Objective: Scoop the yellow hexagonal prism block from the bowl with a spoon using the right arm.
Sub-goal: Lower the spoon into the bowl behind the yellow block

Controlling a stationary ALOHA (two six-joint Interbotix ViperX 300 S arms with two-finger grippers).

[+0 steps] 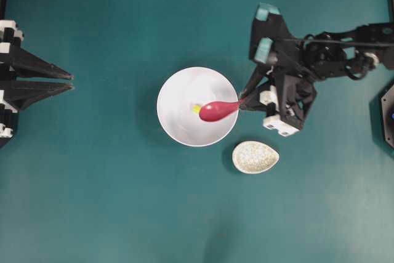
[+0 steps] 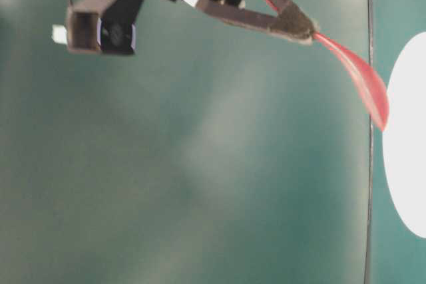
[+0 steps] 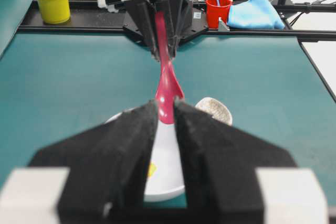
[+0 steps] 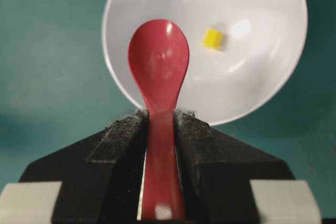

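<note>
At the far left of the overhead view, the left end effector (image 1: 69,82) is raised well above the teal tabletop (image 1: 92,201), well apart from everything else. Its two pointed black fingers lie nearly parallel with only a narrow gap between them, and nothing is held there.

Near the middle sits the bowl (image 1: 178,93), large, round and plain white. Inside it, slightly right of center, lies the yellow hexagonal prism block (image 1: 196,109), a tiny bright yellow piece on the bowl's floor. The scoop of the spoon (image 1: 214,110) hangs over the bowl just to the right of the block; from above the two look almost touching, but whether they meet cannot be told. The right wrist view shows the scoop empty, hollow side up, with the block off to its right in the bowl.

The spoon's short handle runs right, over the bowl's rim, into the right end effector (image 1: 242,103). Its black padded fingers (image 4: 123,145) are clamped on either side of the handle, holding the spoon.

Further right, the right arm (image 1: 332,53) stretches in from the right edge, black with teal caps and white brackets.

Below the right end effector and to the lower right of the bowl, a small speckled off-white oval dish (image 1: 255,156) sits on the tabletop.
</note>
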